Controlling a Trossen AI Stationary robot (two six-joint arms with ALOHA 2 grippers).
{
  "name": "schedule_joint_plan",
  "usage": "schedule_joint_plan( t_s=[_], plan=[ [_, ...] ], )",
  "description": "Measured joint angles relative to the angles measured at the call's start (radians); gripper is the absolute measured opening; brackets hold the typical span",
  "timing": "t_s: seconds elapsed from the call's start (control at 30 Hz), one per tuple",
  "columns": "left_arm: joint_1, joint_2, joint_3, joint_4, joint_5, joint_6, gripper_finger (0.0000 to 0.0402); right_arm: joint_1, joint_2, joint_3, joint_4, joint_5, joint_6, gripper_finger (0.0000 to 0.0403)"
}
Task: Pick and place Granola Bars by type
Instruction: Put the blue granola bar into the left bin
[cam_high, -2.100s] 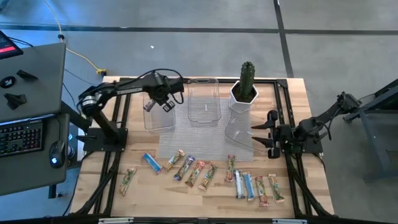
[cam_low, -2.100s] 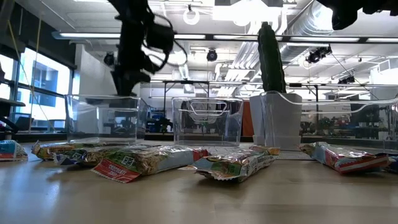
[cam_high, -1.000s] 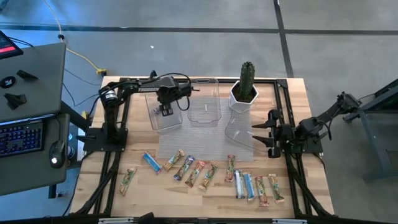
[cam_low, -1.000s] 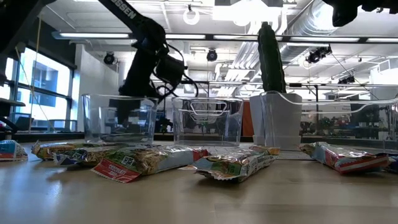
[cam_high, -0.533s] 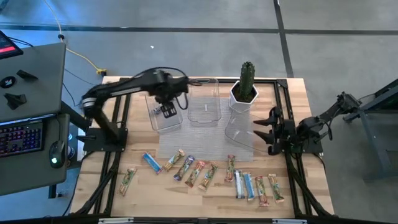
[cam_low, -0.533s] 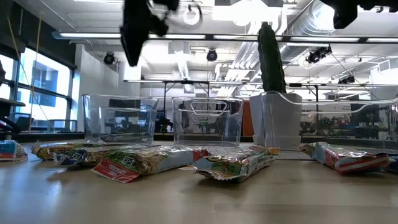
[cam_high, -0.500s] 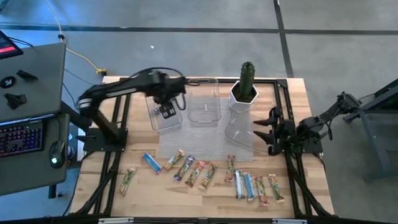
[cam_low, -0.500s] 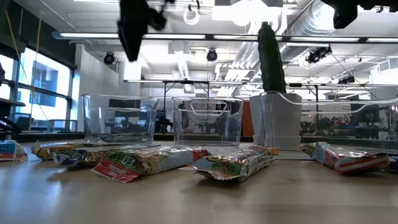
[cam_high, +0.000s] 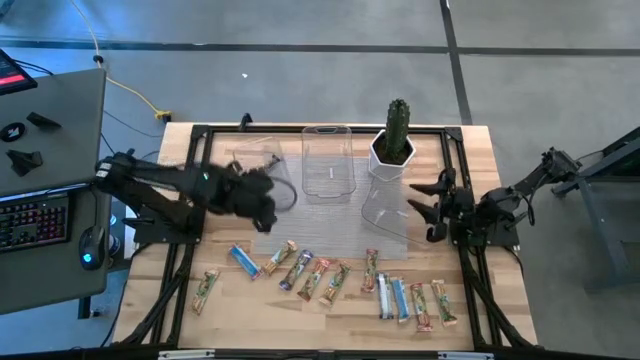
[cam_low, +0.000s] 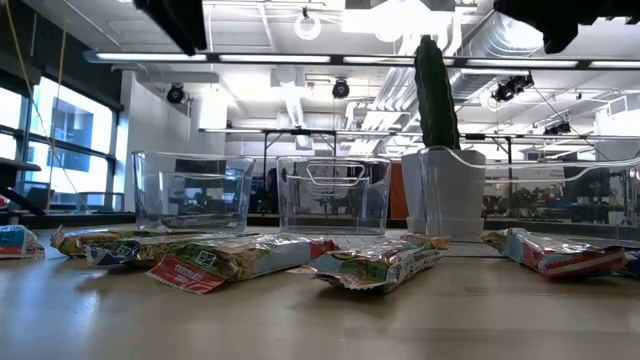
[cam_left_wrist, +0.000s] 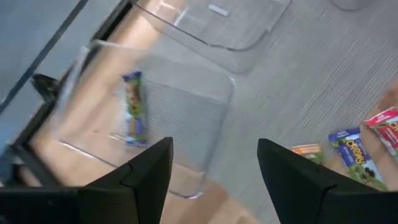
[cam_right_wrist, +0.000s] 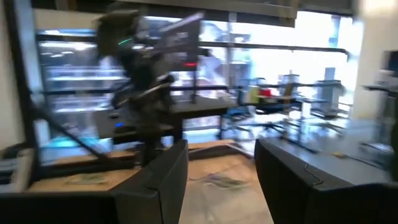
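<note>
Several granola bars lie flat in a loose row along the table's near side, from a green one (cam_high: 205, 290) and a blue one (cam_high: 244, 262) to a group at the right (cam_high: 400, 298). One dark-blue and green bar (cam_left_wrist: 134, 109) lies on the floor of the left clear bin (cam_left_wrist: 186, 124). My left gripper (cam_high: 266, 218) hovers open and holding nothing just near of that bin, above the grey mat (cam_high: 300, 232); in its wrist view the gripper (cam_left_wrist: 214, 180) looks down on the bin. My right gripper (cam_high: 425, 208) waits open at the table's right, beside the right bin (cam_high: 385, 212).
A middle clear bin (cam_high: 327, 172) stands between the left and right bins. A cactus in a white pot (cam_high: 393, 145) stands at the far edge by the right bin. In the low view the bars (cam_low: 235, 258) lie in front of the bins (cam_low: 333, 193).
My left gripper has risen out of the left bin, opening wider, and swung toward the table's near side, above the mat. The dark-blue and green bar stays on the bin's floor. My right gripper has shifted a little toward the far edge.
</note>
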Motion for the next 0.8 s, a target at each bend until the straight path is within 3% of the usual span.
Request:
schedule_joint_plan(
  t_s=[0.1,0.27,0.37,0.63,0.8],
  plan=[
    [-0.06,0.0,-0.125,0.149,0.004,-0.096,0.0227,0.0,0.001,0.0,-0.002,0.025,0.01,0.0169],
    [-0.125,0.002,-0.244,0.29,0.022,-0.193,0.0227,-0.016,0.102,0.002,0.052,-0.22,0.008,0.0169],
    [-0.133,0.002,-0.265,0.297,0.015,-0.28,0.0227,-0.033,0.222,0.056,0.053,-0.239,0.035,0.0169],
    [-0.133,0.021,-0.27,0.429,0.059,-0.327,0.0227,-0.033,0.602,0.377,-0.331,-0.233,0.058,0.0169],
    [-0.132,0.09,-0.27,0.557,0.098,-0.268,0.0227,-0.032,0.758,0.559,-0.573,-0.241,0.101,0.0169]
  ],
)
